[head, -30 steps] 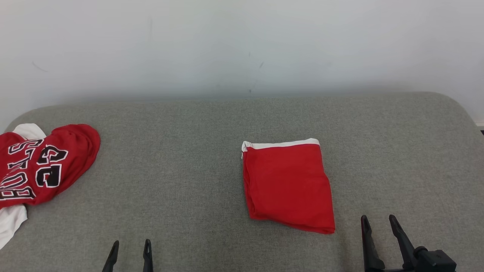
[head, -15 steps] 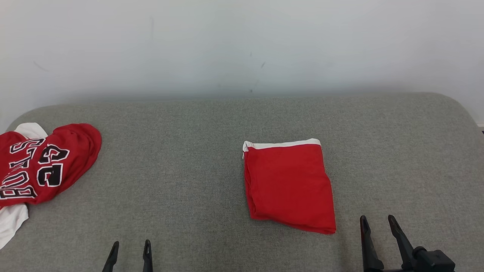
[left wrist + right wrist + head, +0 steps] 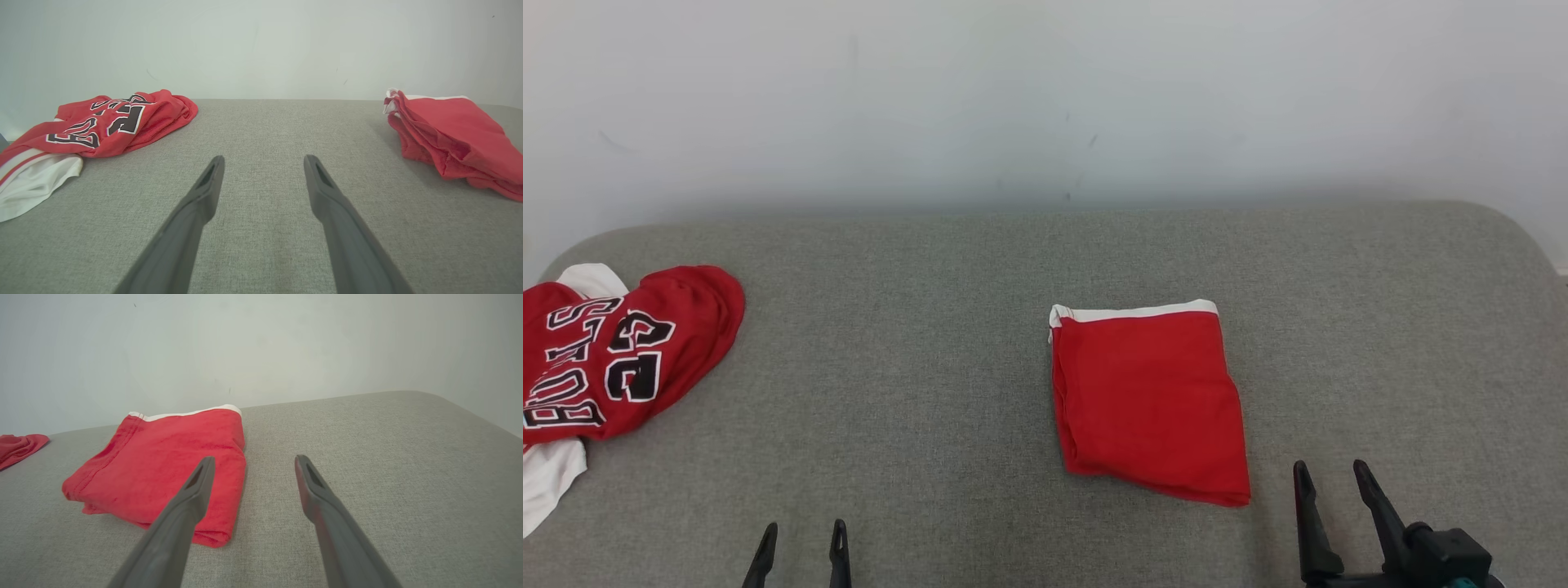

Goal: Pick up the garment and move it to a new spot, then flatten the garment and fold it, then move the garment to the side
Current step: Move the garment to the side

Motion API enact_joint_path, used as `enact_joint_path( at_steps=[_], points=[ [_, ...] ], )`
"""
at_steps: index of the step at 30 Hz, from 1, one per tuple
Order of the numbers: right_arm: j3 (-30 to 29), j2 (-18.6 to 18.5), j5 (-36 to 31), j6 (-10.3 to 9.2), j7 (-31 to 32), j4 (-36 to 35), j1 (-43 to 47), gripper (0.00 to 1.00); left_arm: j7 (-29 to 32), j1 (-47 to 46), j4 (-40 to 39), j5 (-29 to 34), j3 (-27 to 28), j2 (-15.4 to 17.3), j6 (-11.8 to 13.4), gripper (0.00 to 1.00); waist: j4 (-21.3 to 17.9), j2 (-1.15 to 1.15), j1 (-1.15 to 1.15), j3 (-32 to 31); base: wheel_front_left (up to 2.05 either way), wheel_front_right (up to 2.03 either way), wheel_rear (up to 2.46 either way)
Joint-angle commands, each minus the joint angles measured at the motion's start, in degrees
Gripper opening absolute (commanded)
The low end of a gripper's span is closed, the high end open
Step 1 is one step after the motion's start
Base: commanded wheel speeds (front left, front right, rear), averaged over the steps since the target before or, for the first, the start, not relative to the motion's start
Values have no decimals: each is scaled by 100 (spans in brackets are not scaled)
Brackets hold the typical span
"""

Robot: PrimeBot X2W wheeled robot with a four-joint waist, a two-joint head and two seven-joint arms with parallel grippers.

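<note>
A red garment [image 3: 1147,400] with a white band along its far edge lies folded into a neat rectangle on the grey cushion [image 3: 931,327], right of centre. The same folded garment [image 3: 453,134] sits at the right of the left wrist view, and the garment [image 3: 163,469] lies just ahead and left of the right fingers. My right gripper [image 3: 1327,474] hovers open just right of the garment's near corner, holding nothing. Near the bottom edge, my left gripper [image 3: 805,535] is open and empty, well left of the garment.
A crumpled red jersey [image 3: 613,351] with black and white lettering lies at the cushion's far left edge, the same jersey [image 3: 110,122] showing in the left wrist view. A pale wall [image 3: 1045,98] rises behind the cushion. The cushion's rounded right corner [image 3: 1511,237] drops off.
The whole head picture has shifted slightly, so the camera moved. The right gripper has sunk a little lower and leftward in the view. The garment lies as before.
</note>
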Motion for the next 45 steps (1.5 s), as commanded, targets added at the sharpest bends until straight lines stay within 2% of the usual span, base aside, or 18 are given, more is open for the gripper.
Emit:
enact_joint_path(
  at_steps=[1, 13, 21, 27, 34, 35, 36, 38, 45],
  points=[
    [19, 12, -60, -13, -5, 79, -128, 100, -19, 50, 5, 3, 8, -1, -7, 100, -2, 0, 0, 6, 0, 0, 0],
    [376, -272, -72, -13, -5, 1569, -1517, 100, -19, -151, 47, -1, -85, -1, -70, 100, 142, 0, 0, 237, 0, 0, 0],
    [690, -507, 96, -14, 49, 3444, -2921, 100, -19, -320, 87, -31, -185, -1, -72, 100, 371, 0, 0, 522, 0, 0, 0],
    [867, -474, 323, -14, 183, 4481, -3517, 100, -19, -432, 89, -49, -229, -2, -65, 100, 466, 0, 0, 684, 0, 0, 0],
    [1226, -364, 622, -14, 404, 5191, -3858, 100, -19, -548, 103, -57, -254, -1, -58, 100, 493, 0, 0, 802, 0, 0, 0],
    [1283, -343, 684, -13, 443, 5243, -3889, 86, -19, -561, 105, -58, -253, -1, -57, 100, 490, 0, 0, 811, 0, 0, 0],
    [1343, -331, 743, -13, 455, 5276, -3921, 37, -19, -581, 108, -57, -250, -1, -54, 100, 483, 0, 0, 817, 0, 0, 0],
    [1461, -334, 832, -13, 433, 5299, -3976, 0, -19, -602, 111, -53, -245, -1, -60, 100, 468, 0, 0, 826, 0, 0, 0],
    [1816, -738, 1049, -14, 279, 5226, -4442, 0, -19, -665, 43, -70, -233, -1, -46, 100, 371, 0, 0, 956, 0, 0, 0]
  ],
)
